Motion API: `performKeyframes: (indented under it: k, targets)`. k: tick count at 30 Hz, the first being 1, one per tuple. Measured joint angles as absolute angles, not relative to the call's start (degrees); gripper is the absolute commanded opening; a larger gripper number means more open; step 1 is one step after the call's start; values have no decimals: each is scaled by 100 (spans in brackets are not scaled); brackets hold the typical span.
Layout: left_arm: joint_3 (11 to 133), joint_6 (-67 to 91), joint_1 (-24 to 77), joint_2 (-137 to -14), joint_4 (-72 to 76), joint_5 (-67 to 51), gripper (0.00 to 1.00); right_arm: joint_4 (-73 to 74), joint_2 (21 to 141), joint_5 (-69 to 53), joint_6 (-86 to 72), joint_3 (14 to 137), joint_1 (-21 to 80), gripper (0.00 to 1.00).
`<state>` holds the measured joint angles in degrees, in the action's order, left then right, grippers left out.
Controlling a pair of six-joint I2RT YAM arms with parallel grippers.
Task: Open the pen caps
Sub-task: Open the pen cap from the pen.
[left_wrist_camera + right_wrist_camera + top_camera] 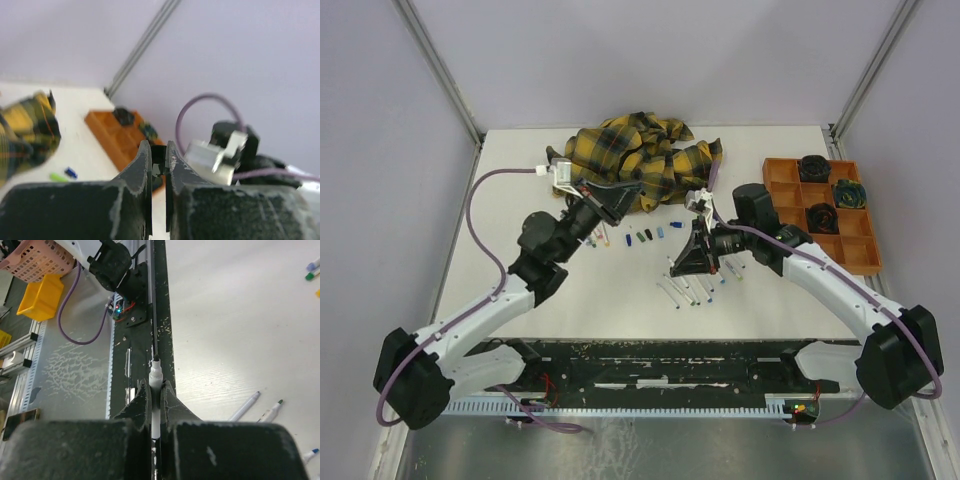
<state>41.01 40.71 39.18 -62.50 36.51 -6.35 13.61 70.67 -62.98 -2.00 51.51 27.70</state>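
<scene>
Right gripper (155, 390) clamped tight on a white pen (156, 374), its black nib bare and pointing along the near rail (161, 300). Left gripper (158, 150) pressed nearly together, pinching a small black cap (158, 164). Loose pens (685, 290) and pen caps (642, 238) lie mid-table between the arms. Both arms reach inward, the left wrist raised beside the plaid cloth (630, 155).
</scene>
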Motion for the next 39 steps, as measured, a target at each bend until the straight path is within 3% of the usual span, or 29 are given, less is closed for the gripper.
performKeyframes:
  k: [7,19,26,33,39]
  targets:
    - [4174,3918,3756,-5754,3959,-115,3,1621,7124,-6337,-137,5151,2818,0]
    - [3221,3765,3662,-5791,2552,635,3,1894,7218,-6248,47,5151,2829,1]
    - [3181,3767,3470,-6967,1649,766,3,2008,7312,-6158,150,5151,2829,1]
    - [4473,3767,3385,-8820,268,921,3,2106,7325,-6090,215,5151,2829,1]
    - [5236,3763,3382,-9651,-471,1284,3,2163,7380,-6062,287,5151,2829,1]
